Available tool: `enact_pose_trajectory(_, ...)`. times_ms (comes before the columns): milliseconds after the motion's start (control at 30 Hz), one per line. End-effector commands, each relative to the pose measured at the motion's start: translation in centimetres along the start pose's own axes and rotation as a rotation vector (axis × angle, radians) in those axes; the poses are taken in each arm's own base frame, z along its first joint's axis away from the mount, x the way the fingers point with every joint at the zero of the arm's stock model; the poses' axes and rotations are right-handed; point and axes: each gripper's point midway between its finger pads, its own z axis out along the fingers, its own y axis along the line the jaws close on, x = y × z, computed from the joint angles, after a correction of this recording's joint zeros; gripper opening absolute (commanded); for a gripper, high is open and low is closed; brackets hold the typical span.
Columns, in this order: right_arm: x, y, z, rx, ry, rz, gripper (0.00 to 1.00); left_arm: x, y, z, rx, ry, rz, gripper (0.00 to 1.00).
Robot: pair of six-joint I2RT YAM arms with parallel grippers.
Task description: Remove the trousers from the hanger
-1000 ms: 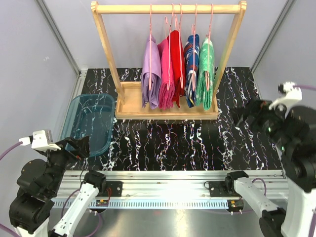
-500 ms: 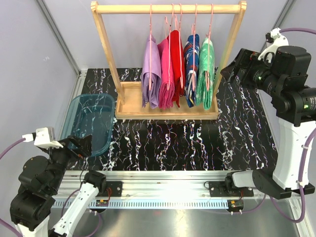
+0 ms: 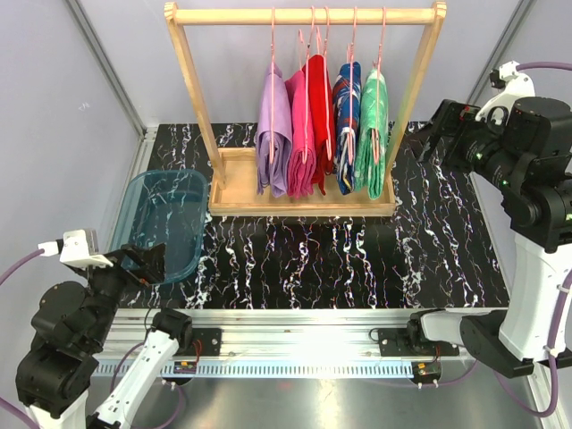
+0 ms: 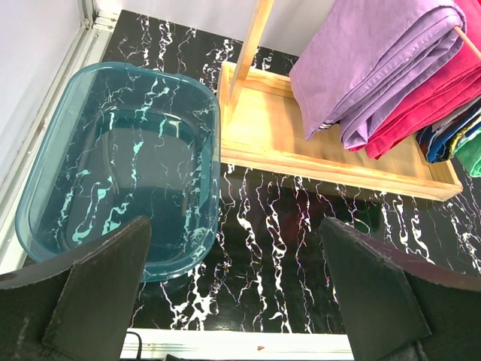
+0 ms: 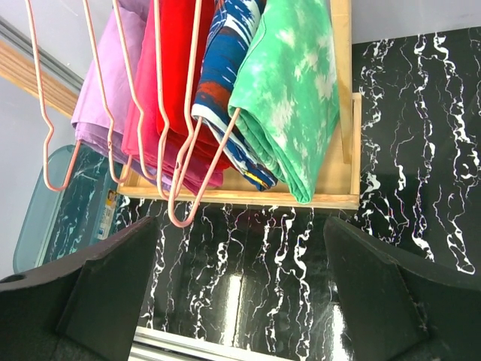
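Observation:
The mint green trousers [image 3: 372, 134] and the navy patterned trousers [image 3: 347, 112] hang folded over pink wire hangers [image 5: 179, 224] at the right end of the wooden rack [image 3: 304, 15]. In the right wrist view the green pair [image 5: 297, 98] hangs in front of the navy pair [image 5: 225, 83]. My right gripper [image 3: 436, 132] is raised just right of the rack's right post, apart from the cloth. It is open and empty [image 5: 240, 293]. My left gripper [image 3: 146, 262] hovers high at the near left, open and empty [image 4: 237, 301].
Lilac [image 3: 273, 134], pink [image 3: 299, 134] and red [image 3: 319, 112] pairs hang left of the task pairs. The rack's wooden base tray [image 3: 234, 179] lies under them. A teal plastic bin [image 3: 161, 223] sits on the black marbled table at the left, near my left gripper.
My right arm has risen a little from an already high place at the right side up to the rack's right post, then eased slightly right. The left arm has hardly moved.

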Motion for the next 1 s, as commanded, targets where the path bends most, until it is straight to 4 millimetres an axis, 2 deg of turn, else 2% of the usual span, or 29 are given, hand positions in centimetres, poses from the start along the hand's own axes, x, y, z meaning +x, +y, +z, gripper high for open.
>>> enact_pose_trajectory(0, -0.3, 0.1, -0.2, -0.004, -0.021, -0.038, 0.99, -1.6, -0.3, -0.1, 0.008, -0.037, 0.014, 0.99)
enact_pose_trajectory(100, -0.2, -0.4, -0.3, 0.020, -0.034, -0.056, 1.00, -1.6, -0.2, -0.2, 0.002, -0.041, 0.019, 0.99)
enact_pose_trajectory(267, 1.4, 0.0, -0.3, -0.013, -0.010, -0.118, 0.99, -1.7, 0.3, -0.4, -0.020, -0.042, 0.034, 0.99)
enact_pose_trajectory(300, 1.4, -0.7, -0.4, 0.024, -0.023, -0.126, 0.99, -1.7, 0.4, -0.4, -0.024, -0.041, 0.036, 0.99)
enact_pose_trajectory(500, 2.8, -2.9, -2.5, 0.101, -0.097, -0.158, 0.99, -1.6, 0.9, -0.1, -0.055, -0.041, 0.041, 0.99)
enact_pose_trajectory(567, 3.9, -3.5, -3.3, 0.105, -0.103, -0.168, 0.99, -1.6, 0.8, 0.0, -0.054, -0.042, 0.040, 0.99)
enact_pose_trajectory(600, 3.8, -3.6, -4.5, 0.097, -0.140, -0.169, 0.99, -1.6, 0.8, 0.1, -0.055, -0.041, 0.041, 0.99)
enact_pose_trajectory(633, 4.7, -4.1, -4.2, 0.110, -0.124, -0.170, 1.00, -1.6, 0.8, 0.1, -0.054, -0.042, 0.039, 0.99)
enact_pose_trajectory(733, 5.6, -4.7, -5.2, 0.124, -0.147, -0.150, 1.00, -1.6, 0.8, 0.1, -0.052, -0.044, 0.035, 0.99)
enact_pose_trajectory(867, 6.2, -3.1, -5.9, 0.023, -0.162, -0.121, 1.00, -1.5, 0.7, 0.2, -0.050, -0.043, 0.029, 0.99)
enact_pose_trajectory(967, 5.8, -1.5, -6.2, -0.057, -0.180, -0.073, 1.00, -1.5, 0.5, 0.2, -0.040, -0.045, 0.018, 0.99)
